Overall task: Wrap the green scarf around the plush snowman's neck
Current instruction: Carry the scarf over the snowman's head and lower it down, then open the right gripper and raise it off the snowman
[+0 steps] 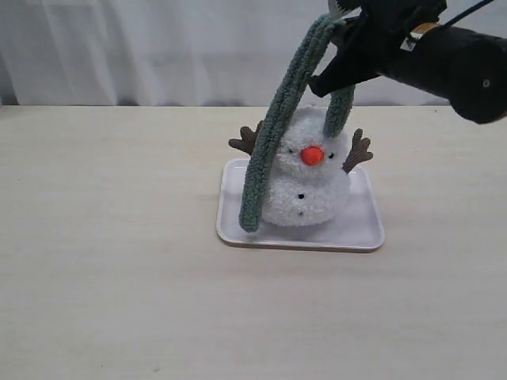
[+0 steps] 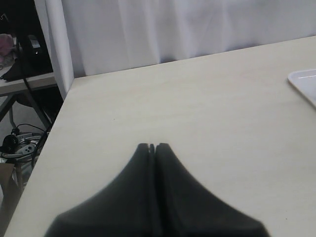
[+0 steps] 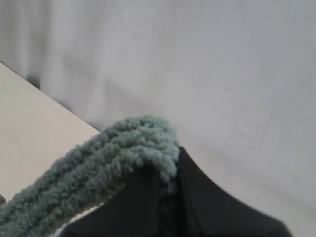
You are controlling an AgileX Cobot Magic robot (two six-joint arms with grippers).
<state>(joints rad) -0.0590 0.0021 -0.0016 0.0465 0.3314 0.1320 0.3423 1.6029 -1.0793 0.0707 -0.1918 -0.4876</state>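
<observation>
The plush snowman [image 1: 307,186] stands upright on a white tray [image 1: 360,229], with its orange nose facing the camera and brown twig arms out to both sides. My right gripper [image 1: 339,16] is high above its head, shut on the green scarf [image 1: 279,119]. The scarf is folded over the jaws [image 3: 133,148]. One long strand hangs down the snowman's right side to the tray, and a shorter strand drops behind its head. My left gripper [image 2: 152,146] is shut on nothing above bare table, away from the snowman, and does not show in the exterior view.
A white curtain [image 1: 158,47] runs along the table's far edge. In the left wrist view the table's corner [image 2: 74,81] borders a dark area with cables on the floor [image 2: 19,140], and a corner of the tray [image 2: 303,84] shows.
</observation>
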